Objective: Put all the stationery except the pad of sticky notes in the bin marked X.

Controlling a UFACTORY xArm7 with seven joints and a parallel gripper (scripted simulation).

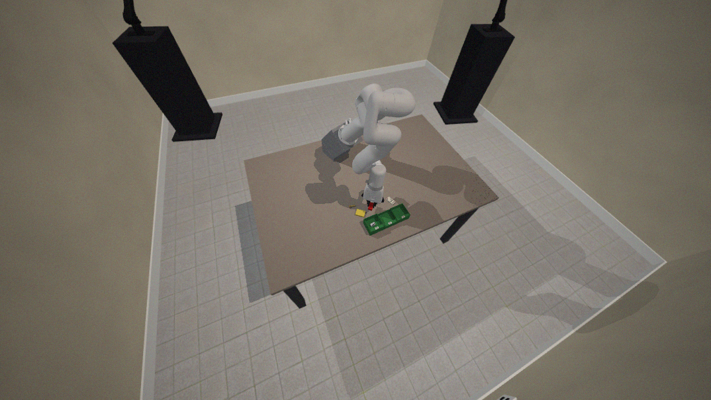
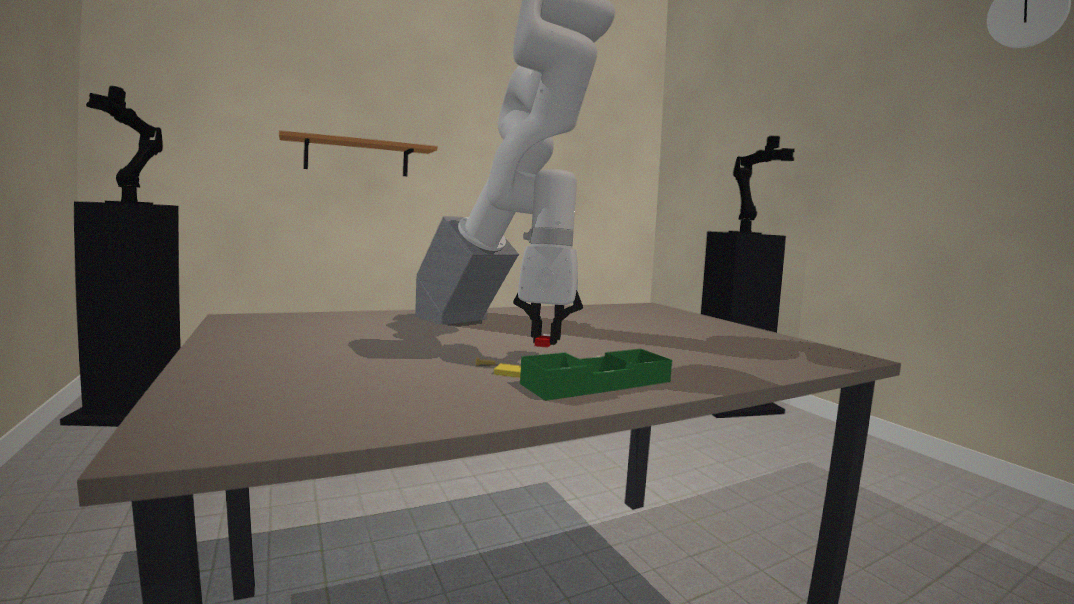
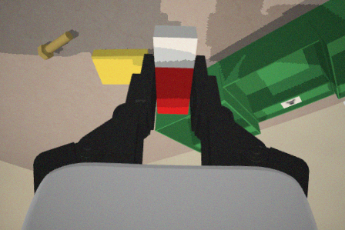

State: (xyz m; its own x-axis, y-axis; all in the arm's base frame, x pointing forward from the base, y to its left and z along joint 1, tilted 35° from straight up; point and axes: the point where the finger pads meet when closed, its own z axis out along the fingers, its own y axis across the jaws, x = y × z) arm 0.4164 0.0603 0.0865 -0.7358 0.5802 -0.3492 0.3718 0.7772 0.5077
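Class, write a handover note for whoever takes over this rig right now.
Gripper: shut on the red-and-white block, held above the table.
Yellow pad: on the table; stays there.
Brass bolt: on the table; leave it.
Done: block grasped, if it is stationery.
Left: find the X bin, drop it in, let go.
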